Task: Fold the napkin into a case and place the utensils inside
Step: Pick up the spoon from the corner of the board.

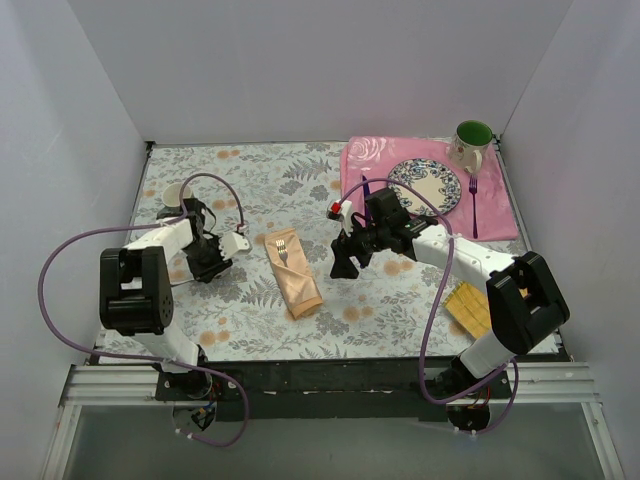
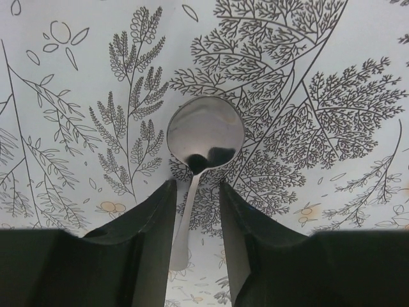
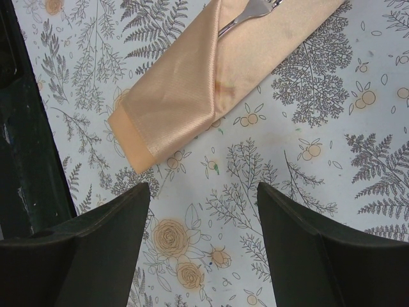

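Note:
The peach-orange napkin is folded into a narrow case (image 1: pixel 295 275) that lies slanted at mid-table. A silver fork (image 1: pixel 282 250) pokes out of its upper end. Both show in the right wrist view, the case (image 3: pixel 185 89) and the fork (image 3: pixel 246 19). My right gripper (image 1: pixel 345 263) (image 3: pixel 203 188) is open and empty, just right of the case over bare table. My left gripper (image 1: pixel 205 265) (image 2: pixel 195 185) is left of the case, its jaws narrowly apart astride the handle of a silver spoon (image 2: pixel 204 137). A purple fork (image 1: pixel 472 205) and a purple knife (image 1: pixel 365 188) lie beside the plate.
A patterned plate (image 1: pixel 425 185) sits on the pink floral placemat (image 1: pixel 375 160) at the back right, with a green mug (image 1: pixel 472 142) behind it. A yellow ribbed mat (image 1: pixel 468 305) lies by the right arm's base. A pale round thing (image 1: pixel 172 193) lies far left.

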